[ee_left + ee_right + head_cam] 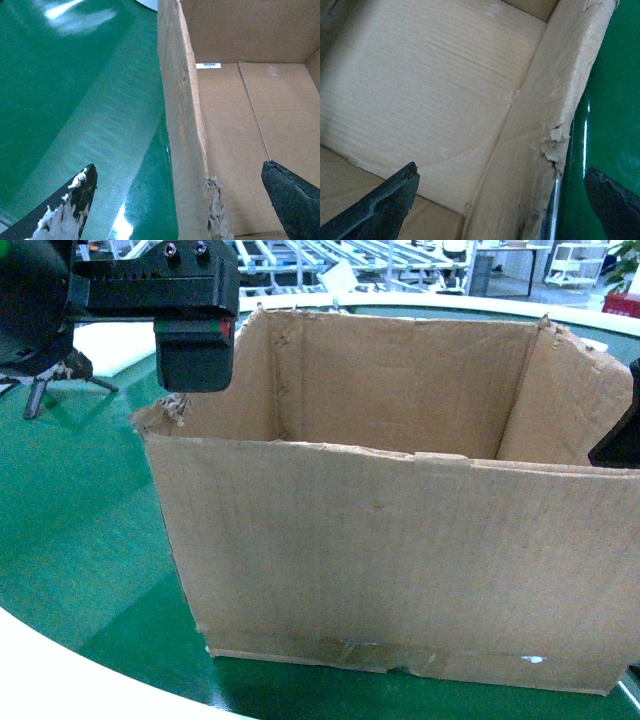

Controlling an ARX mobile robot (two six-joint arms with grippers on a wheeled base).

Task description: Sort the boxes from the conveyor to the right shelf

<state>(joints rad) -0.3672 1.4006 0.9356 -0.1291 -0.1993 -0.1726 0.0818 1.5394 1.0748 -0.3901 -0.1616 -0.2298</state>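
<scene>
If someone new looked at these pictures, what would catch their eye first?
The big brown cardboard box with its ragged rim fills the middle, standing open and empty on the glossy green conveyor. Each gripper straddles a side wall, open: the left gripper at the left wall, the right gripper at the right.

Open-topped cardboard box (400,570) stands upright on green conveyor (70,530), near belt's front cream rim, w/ ragged top edge, clear tape and white spot along bottom. Left gripper (195,355), black, hangs over box's left wall near front corner; fingers not discernible. Right arm (622,430) shows only as dark shape at box's right wall. Steel racks (330,265) in bkgd.
</scene>
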